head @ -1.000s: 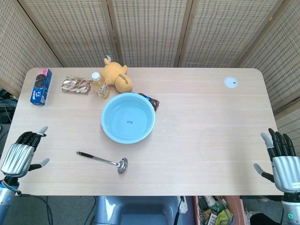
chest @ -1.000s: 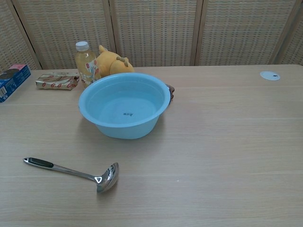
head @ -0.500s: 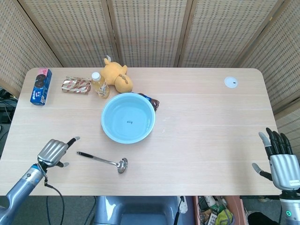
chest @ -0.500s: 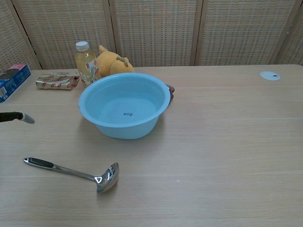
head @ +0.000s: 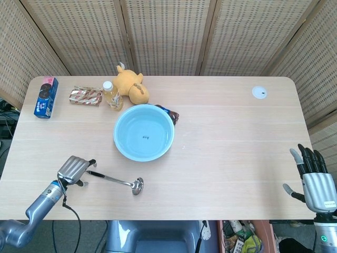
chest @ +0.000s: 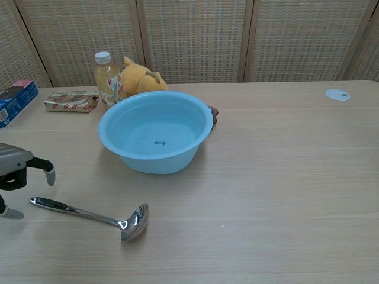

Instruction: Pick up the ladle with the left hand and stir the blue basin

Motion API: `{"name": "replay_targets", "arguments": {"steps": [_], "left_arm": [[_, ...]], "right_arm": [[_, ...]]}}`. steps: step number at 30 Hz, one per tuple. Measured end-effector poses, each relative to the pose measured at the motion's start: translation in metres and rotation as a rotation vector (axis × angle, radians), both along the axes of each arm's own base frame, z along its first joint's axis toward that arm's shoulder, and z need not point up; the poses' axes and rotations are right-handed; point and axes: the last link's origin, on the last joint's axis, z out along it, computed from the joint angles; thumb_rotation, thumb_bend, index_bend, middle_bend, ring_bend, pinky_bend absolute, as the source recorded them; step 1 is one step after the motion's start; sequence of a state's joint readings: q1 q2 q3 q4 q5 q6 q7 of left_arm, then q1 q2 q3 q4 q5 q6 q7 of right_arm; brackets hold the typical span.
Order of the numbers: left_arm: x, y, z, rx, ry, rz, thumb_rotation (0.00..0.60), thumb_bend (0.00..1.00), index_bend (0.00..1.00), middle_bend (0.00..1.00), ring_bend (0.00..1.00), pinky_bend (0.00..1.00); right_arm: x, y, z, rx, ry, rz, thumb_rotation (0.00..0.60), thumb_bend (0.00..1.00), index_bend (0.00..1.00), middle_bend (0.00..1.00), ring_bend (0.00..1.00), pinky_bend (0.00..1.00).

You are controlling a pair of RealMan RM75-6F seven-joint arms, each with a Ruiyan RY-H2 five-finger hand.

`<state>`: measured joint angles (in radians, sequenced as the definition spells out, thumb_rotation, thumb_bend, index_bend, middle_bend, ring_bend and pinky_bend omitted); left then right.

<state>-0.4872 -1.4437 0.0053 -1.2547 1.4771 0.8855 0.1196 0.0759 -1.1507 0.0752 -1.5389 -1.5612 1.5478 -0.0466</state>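
Observation:
A steel ladle [head: 116,181] [chest: 89,213] with a black handle end lies flat on the table in front of the blue basin [head: 144,132] [chest: 155,130], its bowl pointing right. The basin looks empty. My left hand [head: 75,168] [chest: 18,168] is down at the table around the ladle's handle tip, fingers apart, holding nothing. My right hand [head: 316,176] stays off the table's right front corner, fingers spread upward; the chest view does not show it.
Behind the basin stand a yellow plush toy [head: 131,86], a small drink bottle [head: 111,95], a snack packet [head: 86,96] and a blue cookie box [head: 46,97]. A dark object [head: 171,115] pokes out behind the basin's rim. A white disc [head: 259,93] lies far right.
My left hand has swung in from the table's left edge toward the ladle's handle end. The ladle, the basin and my right hand have stayed put.

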Motion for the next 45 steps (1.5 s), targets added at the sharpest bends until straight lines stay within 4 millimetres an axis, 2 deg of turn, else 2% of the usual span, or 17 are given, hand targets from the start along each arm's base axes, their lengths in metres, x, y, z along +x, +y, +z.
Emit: {"name": "replay_targets", "arguments": {"steps": [5,17,29,45], "left_arm": [[0.004,0.002,-0.010,-0.002,0.003,-0.006,0.600,0.28,0.43,1.00,1.00,1.00],[0.015,0.006,-0.029,-0.030,0.012,-0.017,0.600,0.29,0.44,1.00,1.00,1.00],[0.024,0.007,-0.039,-0.047,0.041,-0.035,0.600,0.29,0.46,1.00,1.00,1.00],[0.025,0.008,-0.046,-0.050,0.062,-0.028,0.600,0.30,0.49,1.00,1.00,1.00]], "right_arm": [[0.000,0.000,0.000,0.004,-0.006,-0.001,0.600,0.00,0.00,0.00,0.00,0.00],[0.000,0.000,0.001,0.013,-0.008,-0.007,0.600,0.00,0.00,0.00,0.00,0.00],[-0.001,0.000,0.001,0.020,-0.012,-0.018,0.600,0.00,0.00,0.00,0.00,0.00],[-0.002,-0.001,0.001,0.029,-0.020,-0.023,0.600,0.00,0.00,0.00,0.00,0.00]]}}
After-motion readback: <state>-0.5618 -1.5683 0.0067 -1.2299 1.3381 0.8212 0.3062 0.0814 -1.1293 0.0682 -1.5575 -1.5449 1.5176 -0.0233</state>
